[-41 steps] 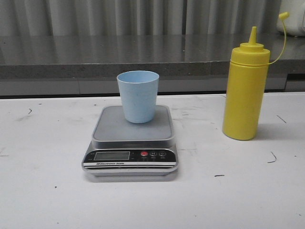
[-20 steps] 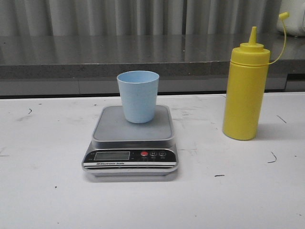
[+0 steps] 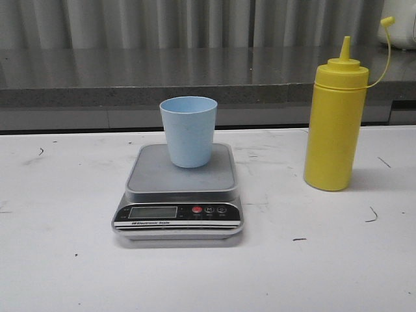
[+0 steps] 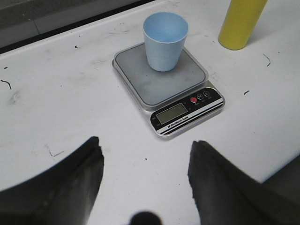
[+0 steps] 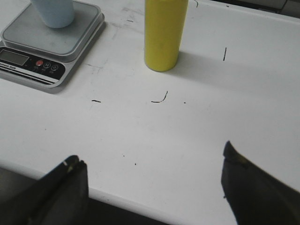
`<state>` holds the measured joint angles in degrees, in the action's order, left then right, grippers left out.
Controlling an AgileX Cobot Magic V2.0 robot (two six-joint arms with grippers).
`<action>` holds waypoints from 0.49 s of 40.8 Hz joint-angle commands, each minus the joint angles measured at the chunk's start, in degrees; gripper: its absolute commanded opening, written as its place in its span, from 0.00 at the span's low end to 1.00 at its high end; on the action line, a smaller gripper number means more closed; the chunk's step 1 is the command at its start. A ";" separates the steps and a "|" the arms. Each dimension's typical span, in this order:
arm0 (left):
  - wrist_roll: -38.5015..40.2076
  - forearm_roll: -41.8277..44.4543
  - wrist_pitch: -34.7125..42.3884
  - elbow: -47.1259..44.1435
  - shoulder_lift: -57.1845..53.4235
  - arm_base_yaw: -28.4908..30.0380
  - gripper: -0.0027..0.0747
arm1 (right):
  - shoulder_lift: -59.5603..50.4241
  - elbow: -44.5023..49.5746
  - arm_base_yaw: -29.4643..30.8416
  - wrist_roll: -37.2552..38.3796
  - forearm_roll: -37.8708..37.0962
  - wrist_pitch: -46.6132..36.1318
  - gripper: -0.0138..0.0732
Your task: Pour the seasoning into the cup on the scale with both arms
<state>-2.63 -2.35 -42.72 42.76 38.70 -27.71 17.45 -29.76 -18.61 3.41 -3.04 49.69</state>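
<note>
the left fingers are partly open, the right ones spread wide, and both pairs hold nothing: the left gripper (image 4: 145,180) hangs over bare table (image 3: 58,260) near the front of the scale (image 3: 179,185), and the right gripper (image 5: 154,187) hangs at the table's near edge, well apart from the bottle (image 3: 335,123). the white table carries everything. the scale sits on it with its display facing the robot. the yellow bottle stands upright to the right of the scale, apart from it, its small cap (image 3: 387,21) hanging off on a tether. the pale blue cup (image 3: 188,131) stands upright on the scale's platform, toward its back edge.
</note>
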 commanded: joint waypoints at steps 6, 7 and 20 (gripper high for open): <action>0.25 -0.67 4.18 1.55 -0.01 -0.44 0.55 | 0.57 -2.03 0.11 -0.82 -2.31 -4.04 0.85; 0.25 -0.67 4.18 1.55 -0.01 -0.44 0.55 | 0.57 -2.03 0.11 -0.82 -2.56 -3.99 0.85; 0.25 -0.67 4.18 1.55 -0.01 -0.44 0.55 | 0.57 -1.86 0.11 -0.82 -3.74 -3.99 0.55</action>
<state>-2.63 -2.43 -42.72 42.76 38.70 -27.71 17.45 -29.76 -18.61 3.16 -5.59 49.59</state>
